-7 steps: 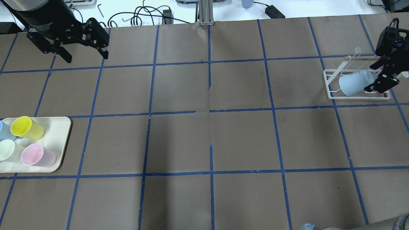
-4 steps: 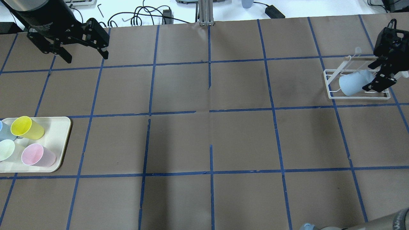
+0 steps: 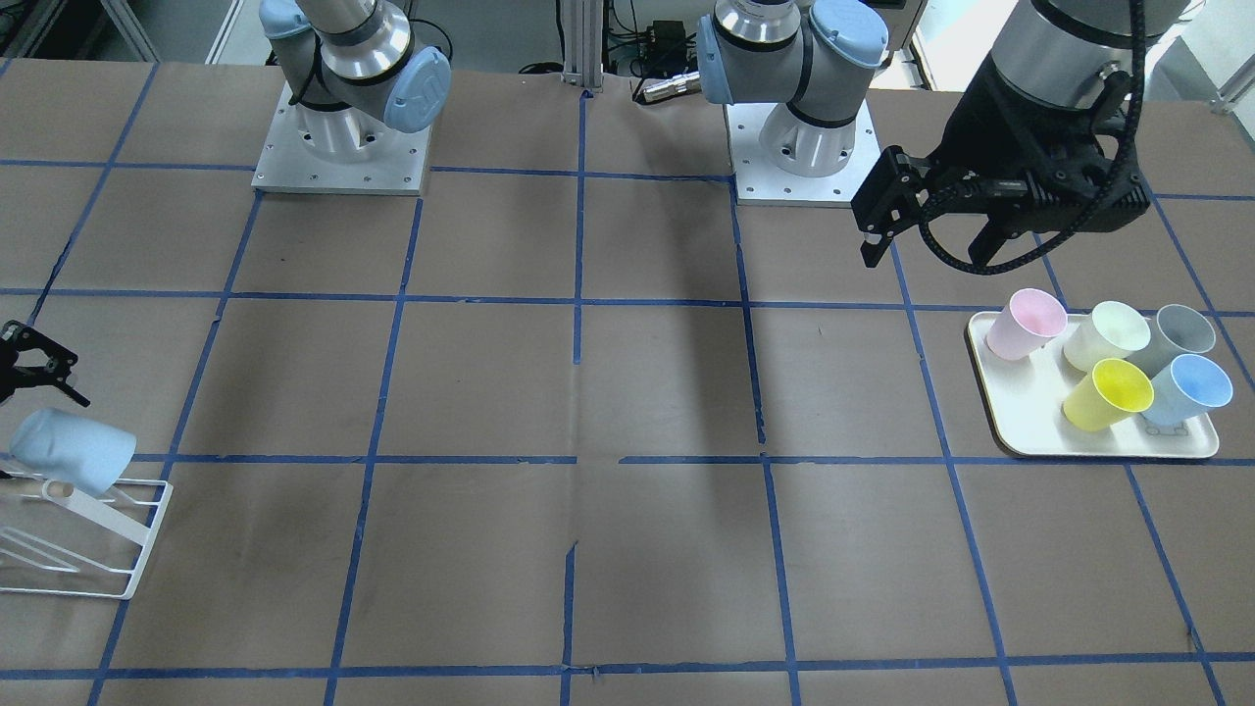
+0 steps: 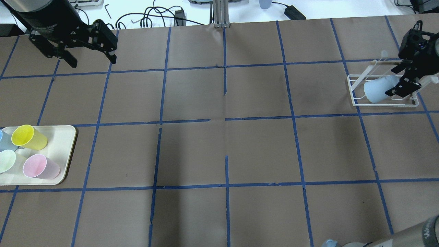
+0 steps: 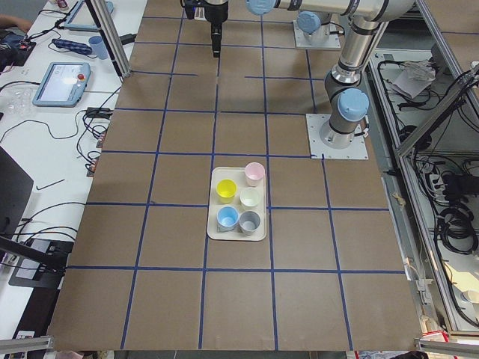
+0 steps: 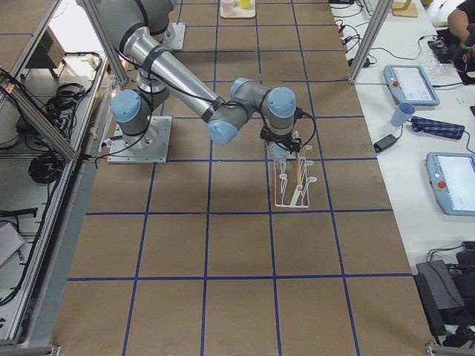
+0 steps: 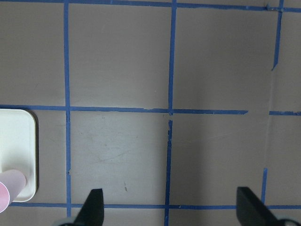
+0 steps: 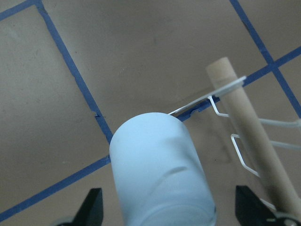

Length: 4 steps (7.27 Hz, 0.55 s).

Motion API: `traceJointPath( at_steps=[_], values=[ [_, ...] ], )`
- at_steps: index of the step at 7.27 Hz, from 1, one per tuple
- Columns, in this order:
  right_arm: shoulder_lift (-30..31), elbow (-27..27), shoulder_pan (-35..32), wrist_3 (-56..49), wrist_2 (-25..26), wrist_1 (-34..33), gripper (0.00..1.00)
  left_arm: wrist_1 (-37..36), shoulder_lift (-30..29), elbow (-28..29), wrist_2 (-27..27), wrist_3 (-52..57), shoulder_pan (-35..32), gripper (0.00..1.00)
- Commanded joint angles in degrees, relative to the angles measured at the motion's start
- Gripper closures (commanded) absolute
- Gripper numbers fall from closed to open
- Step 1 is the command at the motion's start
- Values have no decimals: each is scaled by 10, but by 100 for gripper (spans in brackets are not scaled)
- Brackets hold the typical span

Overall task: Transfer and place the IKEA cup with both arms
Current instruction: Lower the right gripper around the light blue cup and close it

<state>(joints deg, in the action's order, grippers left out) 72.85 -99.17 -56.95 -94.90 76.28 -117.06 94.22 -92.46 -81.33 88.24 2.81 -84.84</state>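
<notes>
The pale blue IKEA cup (image 4: 376, 90) hangs mouth-down and tilted on a peg of the white wire rack (image 4: 356, 90) at the table's right end. It also shows in the front view (image 3: 71, 451) and fills the right wrist view (image 8: 160, 174). My right gripper (image 4: 395, 81) is open, its fingers straddling the cup's base without touching it (image 8: 170, 207). My left gripper (image 4: 91, 59) is open and empty, hovering over the far left of the table (image 3: 931, 250), behind the tray.
A cream tray (image 4: 65, 140) at the left edge holds the yellow cup (image 4: 29, 137), pink cup (image 4: 41, 166), a pale green cup (image 4: 7, 161), a second blue cup (image 3: 1186, 387) and a grey cup (image 3: 1181, 333). The rack has a wooden bar (image 8: 249, 132).
My right gripper has shifted slightly down and to the side at the cup, which settled and stays on the rack. The left arm has not moved.
</notes>
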Motion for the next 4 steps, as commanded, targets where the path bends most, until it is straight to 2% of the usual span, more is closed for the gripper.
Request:
traceJointPath(
  at_steps=[1, 3, 4],
  values=[
    [-17, 0, 0, 1, -1, 1, 0, 0, 0, 0, 0, 0, 0, 0],
    [-17, -2, 0, 2, -2, 2, 0, 0, 1, -1, 0, 0, 0, 0],
    [-17, -2, 0, 2, -1, 2, 4, 1, 1, -1, 0, 0, 0, 0]
  ],
)
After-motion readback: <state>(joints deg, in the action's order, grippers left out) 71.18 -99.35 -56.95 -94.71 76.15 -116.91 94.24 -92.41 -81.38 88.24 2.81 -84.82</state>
